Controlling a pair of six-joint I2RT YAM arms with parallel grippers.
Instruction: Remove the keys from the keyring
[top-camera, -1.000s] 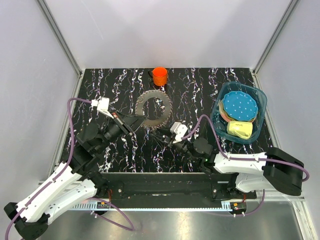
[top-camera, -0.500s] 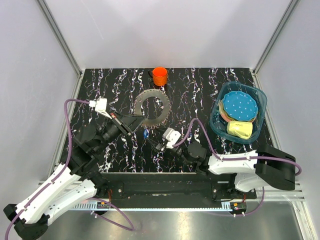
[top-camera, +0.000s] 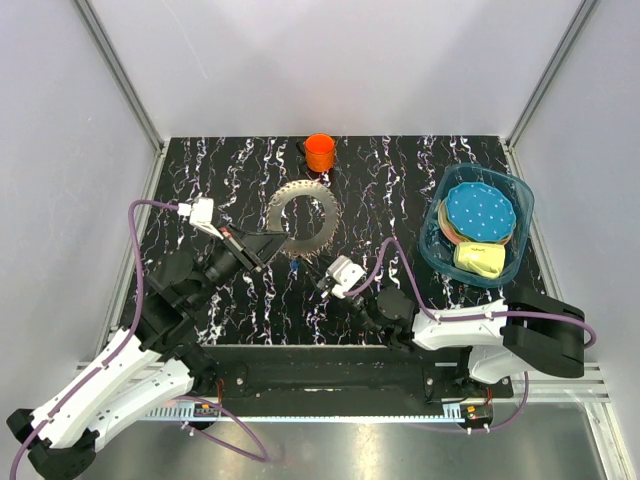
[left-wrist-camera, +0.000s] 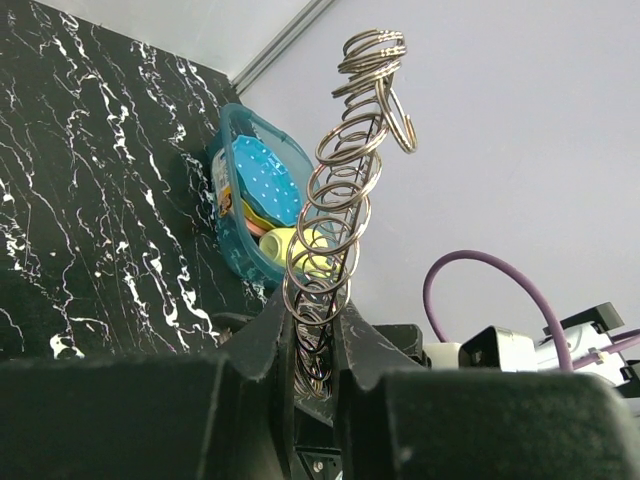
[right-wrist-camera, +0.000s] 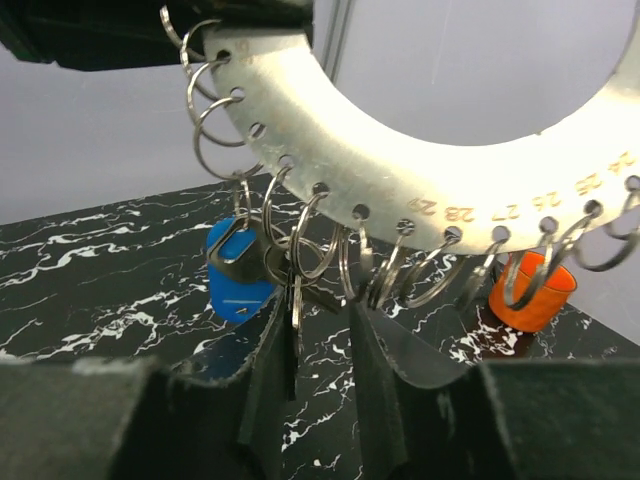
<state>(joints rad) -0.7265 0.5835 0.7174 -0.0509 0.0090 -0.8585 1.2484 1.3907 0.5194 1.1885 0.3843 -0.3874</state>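
Keyring (right-wrist-camera: 380, 140): flat full ring of dull grey sheet metal, rigid, with numbered holes along its outer edge and one split ring (right-wrist-camera: 222, 130) per hole. It hangs above the bench (right-wrist-camera: 120, 260), around mid-bench, on the near side of the orange cup (right-wrist-camera: 530, 290). Left tool (left-wrist-camera: 315, 332) is clamped on its rim among the rings.

Keys (right-wrist-camera: 296, 305) dangle from the lower rings as thin grey blades, with one blue-headed key (right-wrist-camera: 240, 290) beside them. Right tool (right-wrist-camera: 322, 338) sits just below, jaws part-way apart. A blade hangs in the gap, close to one finger; no firm pinch seen.

Handling, my reading:
- Assembly is light but stiff.
- Bare metal is smooth and likely slippery; keys swing freely.
- Rings are springy and tightly coiled, so a key needs working round the coil, not a straight pull.
- Best hold is the key's flat head, across its faces.
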